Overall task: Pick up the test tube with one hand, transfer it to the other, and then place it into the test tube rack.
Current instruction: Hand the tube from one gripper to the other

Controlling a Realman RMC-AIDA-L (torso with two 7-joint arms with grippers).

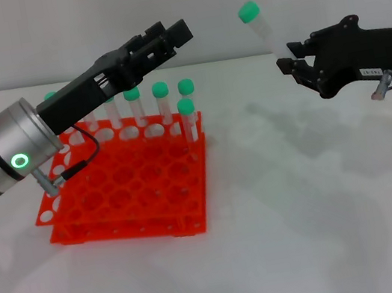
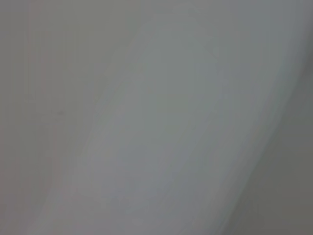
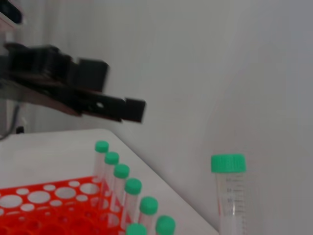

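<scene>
My right gripper point(image 1: 288, 54), on the right, is shut on the lower part of a clear test tube point(image 1: 267, 31). It holds the tube in the air, tilted, green cap up. The tube also shows in the right wrist view point(image 3: 229, 193). My left gripper point(image 1: 170, 35), long and black on the silver arm with the green ring, is open and empty. It reaches over the back of the orange-red test tube rack point(image 1: 124, 193) and points at the held tube, a gap away. The left gripper also shows in the right wrist view point(image 3: 124, 105). The left wrist view shows only a blank pale surface.
Several green-capped tubes point(image 1: 162, 103) stand upright in the rack's back rows, seen also in the right wrist view point(image 3: 132, 193) above the rack point(image 3: 44, 196). The rack's front holes are empty. The white table point(image 1: 310, 232) runs to a pale wall behind.
</scene>
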